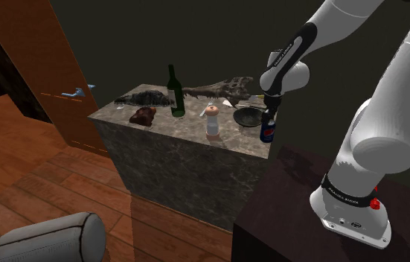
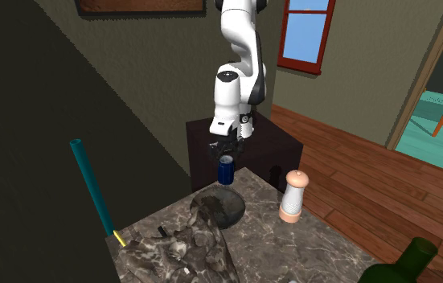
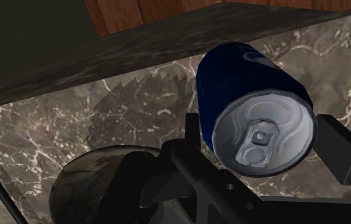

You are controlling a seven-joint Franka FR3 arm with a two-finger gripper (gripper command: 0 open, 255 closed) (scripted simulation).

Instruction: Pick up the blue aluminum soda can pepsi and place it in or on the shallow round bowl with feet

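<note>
I have the blue can point(image 3: 250, 95) clasped between the two fingers of my claw point(image 3: 260, 127), which grips it near the silver top from above. The can stands upright just beside the dark shallow bowl point(image 1: 248, 117), on that bowl's side nearest the arm's stand, at the corner of the marble surface point(image 1: 181, 126). A red and white mark shows on its side, but I can't read any lettering.
</note>
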